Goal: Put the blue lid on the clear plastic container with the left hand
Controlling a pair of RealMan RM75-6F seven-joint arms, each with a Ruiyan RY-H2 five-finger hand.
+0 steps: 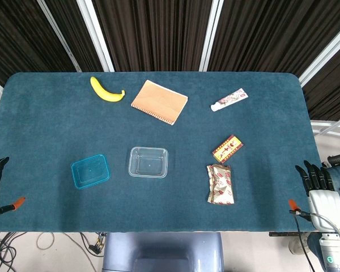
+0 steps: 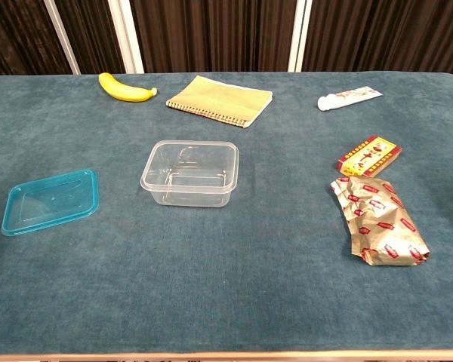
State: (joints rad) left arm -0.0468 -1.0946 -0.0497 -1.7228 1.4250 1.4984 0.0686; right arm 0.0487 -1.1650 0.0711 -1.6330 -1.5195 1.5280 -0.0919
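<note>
While blue lid (image 2: 50, 200) lies flat | teal cloth table (image 2: 226, 302) | dark curtains (image 1: 158, 34)

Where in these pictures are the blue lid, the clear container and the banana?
blue lid (image 2: 50, 200): chest view, middle of its flat top.
clear plastic container (image 2: 190, 174): chest view, its open inside, near the floor.
banana (image 1: 106, 91): head view, middle of the curved yellow body.

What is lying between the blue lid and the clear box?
Nothing: between the blue lid and clear box only bare table cloth shows, in both views.
</note>
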